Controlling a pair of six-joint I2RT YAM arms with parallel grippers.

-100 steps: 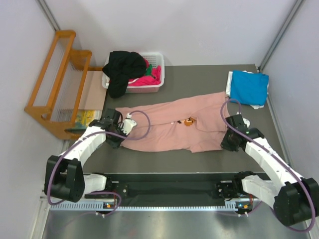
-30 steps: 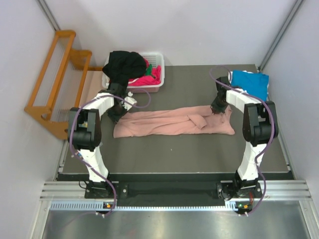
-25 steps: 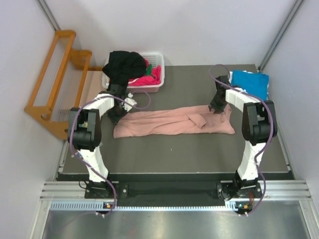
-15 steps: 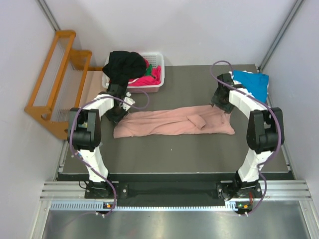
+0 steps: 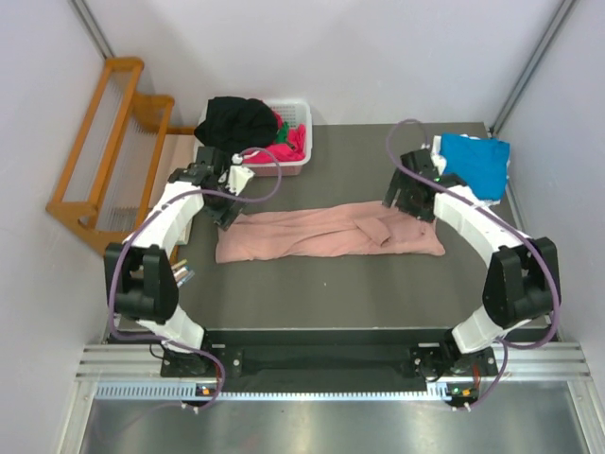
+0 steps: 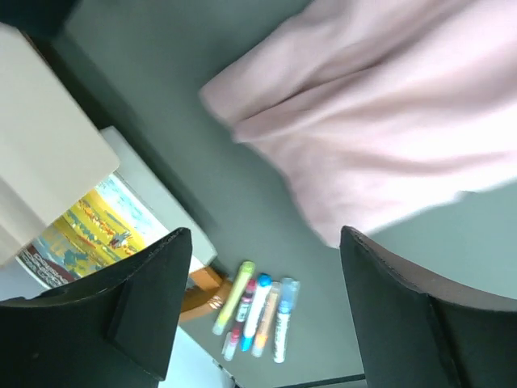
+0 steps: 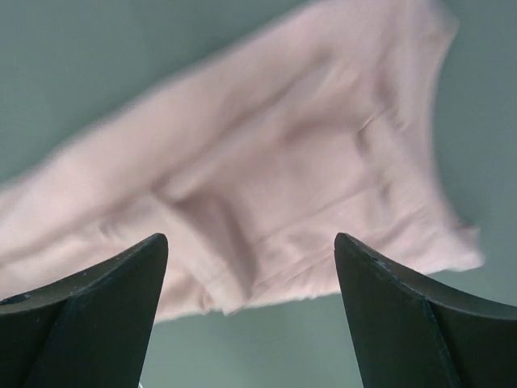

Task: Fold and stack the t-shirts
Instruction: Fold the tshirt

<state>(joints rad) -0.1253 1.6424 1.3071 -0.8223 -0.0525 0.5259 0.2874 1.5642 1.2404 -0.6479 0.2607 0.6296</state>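
- Both the left tool [image 6: 260,238] and the right tool [image 7: 248,238] have let go and lifted off the pink t-shirt [image 5: 321,232]. A moment ago each one sat low on a far corner of it.
- Now the left tool is wide open with nothing between its fingers. It hangs just past the left end of the shirt, near the white basket [image 5: 274,168].
- The right tool is wide open and empty too. It hangs over the right end of the shirt, near the blue t-shirt [image 5: 473,161].
- The pink t-shirt lies flat in the middle of the bench [image 5: 359,284]. It is a long, thin strip with one small lump of cloth near the right end.
- I think the tools are at the far side because they carried the near edge over to the far edge.
- I think they are open so the cloth stays put when they pull away.
- The blue t-shirt sits folded at the far right corner of the bench. It looks like the start of the stack.
- The black t-shirt [image 5: 241,118] and the magenta t-shirt [image 5: 284,149] are bunched up in the basket and not yet folded.
- My guess is that the two ends of the pink strip get folded in next.
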